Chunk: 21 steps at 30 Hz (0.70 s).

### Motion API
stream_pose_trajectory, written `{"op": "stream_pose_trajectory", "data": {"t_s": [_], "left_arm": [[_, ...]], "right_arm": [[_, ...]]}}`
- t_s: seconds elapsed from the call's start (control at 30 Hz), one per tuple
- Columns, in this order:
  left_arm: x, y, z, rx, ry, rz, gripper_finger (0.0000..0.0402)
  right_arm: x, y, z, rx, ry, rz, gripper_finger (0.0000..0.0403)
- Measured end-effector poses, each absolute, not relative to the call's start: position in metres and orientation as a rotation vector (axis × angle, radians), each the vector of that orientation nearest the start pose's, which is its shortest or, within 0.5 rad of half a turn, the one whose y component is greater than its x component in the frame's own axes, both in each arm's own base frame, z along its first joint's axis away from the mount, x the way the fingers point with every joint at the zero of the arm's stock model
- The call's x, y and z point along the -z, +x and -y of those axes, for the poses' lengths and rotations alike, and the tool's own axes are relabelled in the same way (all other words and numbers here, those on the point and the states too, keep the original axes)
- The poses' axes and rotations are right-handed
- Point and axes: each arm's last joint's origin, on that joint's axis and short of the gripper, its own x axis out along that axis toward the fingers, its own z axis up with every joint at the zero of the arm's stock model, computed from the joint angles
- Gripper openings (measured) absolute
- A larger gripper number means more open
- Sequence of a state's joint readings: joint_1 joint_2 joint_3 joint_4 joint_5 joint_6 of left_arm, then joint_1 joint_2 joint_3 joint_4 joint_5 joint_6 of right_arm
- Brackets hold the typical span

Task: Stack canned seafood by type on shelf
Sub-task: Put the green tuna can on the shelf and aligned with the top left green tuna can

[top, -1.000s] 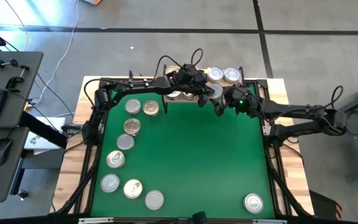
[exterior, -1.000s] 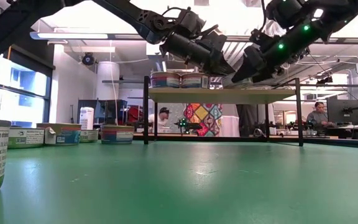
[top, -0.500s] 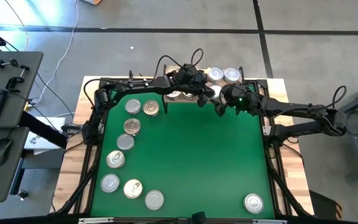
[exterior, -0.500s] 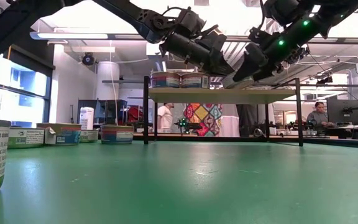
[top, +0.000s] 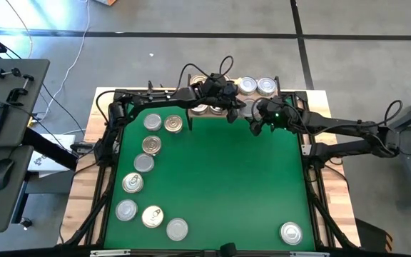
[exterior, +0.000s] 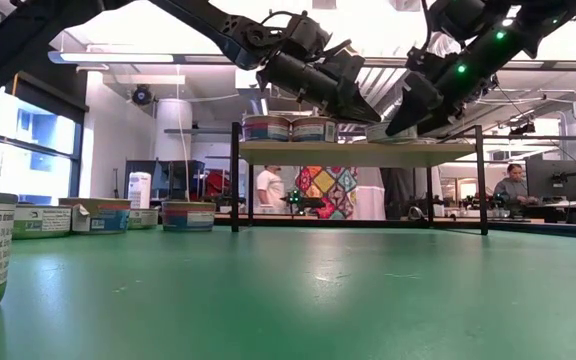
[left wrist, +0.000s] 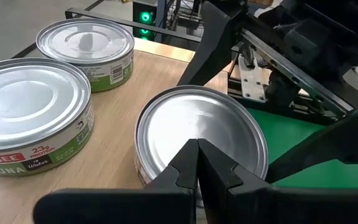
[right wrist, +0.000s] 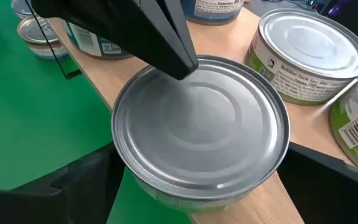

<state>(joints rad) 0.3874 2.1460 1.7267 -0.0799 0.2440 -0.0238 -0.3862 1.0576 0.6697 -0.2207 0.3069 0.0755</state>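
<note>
On the far side of the green mat stands the shelf (exterior: 358,153), a light wood board on black legs. A silver-lidded tin (right wrist: 201,124) sits at its near edge, partly overhanging the mat. My left gripper (left wrist: 197,144) is shut, with its tips on that lid. My right gripper (right wrist: 201,180) is open, one finger on each side of the same tin; whether they touch it I cannot tell. More tins (left wrist: 86,46) stand on the shelf behind, and several tins (top: 152,145) lie on the mat's left side. My left gripper rests its shut fingertips (right wrist: 185,59) on the tin's flat silver lid (left wrist: 194,127), inside the rim. The fingers slant down onto it from the table's left. The tin stands flat on the shelf board, its near part past the board's edge.
Green-labelled tins (right wrist: 309,50) crowd the shelf just behind the tin, and blue-labelled ones (exterior: 278,128) stand toward its left end. A single tin (top: 291,233) lies at the mat's near right corner. The middle of the mat (top: 220,178) is bare.
My right gripper has tipped its fingers more steeply downward at the shelf's near edge, staying open. My left gripper has kept still on the lid.
</note>
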Motion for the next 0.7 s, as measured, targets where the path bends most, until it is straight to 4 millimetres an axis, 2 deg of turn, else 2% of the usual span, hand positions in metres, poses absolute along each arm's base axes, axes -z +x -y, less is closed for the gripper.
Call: {"op": "stream_pose_trajectory", "data": {"t_s": [0.13,0.4,0.7], "left_arm": [[-0.235,0.462,-0.181,-0.146,-0.178,-0.472,0.0000],[-0.253,0.454,-0.177,-0.153,-0.173,-0.458,0.0000],[-0.248,0.458,-0.178,-0.156,-0.141,-0.451,0.0000]], "right_arm": [[-0.240,0.200,0.091,0.708,0.124,-0.589,0.0387],[-0.241,0.200,0.092,0.726,0.163,-0.555,0.0387],[-0.248,0.203,0.099,0.691,0.216,-0.447,0.0397]]}}
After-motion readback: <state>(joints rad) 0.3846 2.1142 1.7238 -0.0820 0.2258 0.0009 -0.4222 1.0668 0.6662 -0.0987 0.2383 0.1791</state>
